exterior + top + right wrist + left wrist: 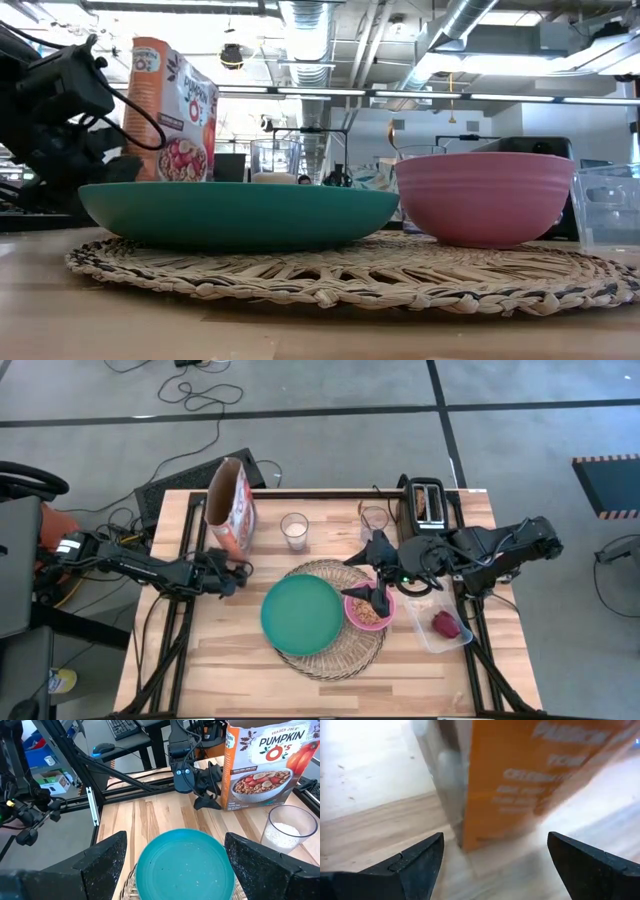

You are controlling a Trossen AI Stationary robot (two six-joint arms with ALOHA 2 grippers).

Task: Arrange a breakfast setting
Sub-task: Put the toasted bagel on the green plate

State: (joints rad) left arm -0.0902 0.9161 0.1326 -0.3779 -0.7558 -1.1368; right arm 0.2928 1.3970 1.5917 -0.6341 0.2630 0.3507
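Jaws of right gripper [375, 598] spread above cereal-filled pink bowl [369, 611]

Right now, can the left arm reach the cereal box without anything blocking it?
Probably yes. The left end effector is open right beside the cereal box, and only bare table lies between them.
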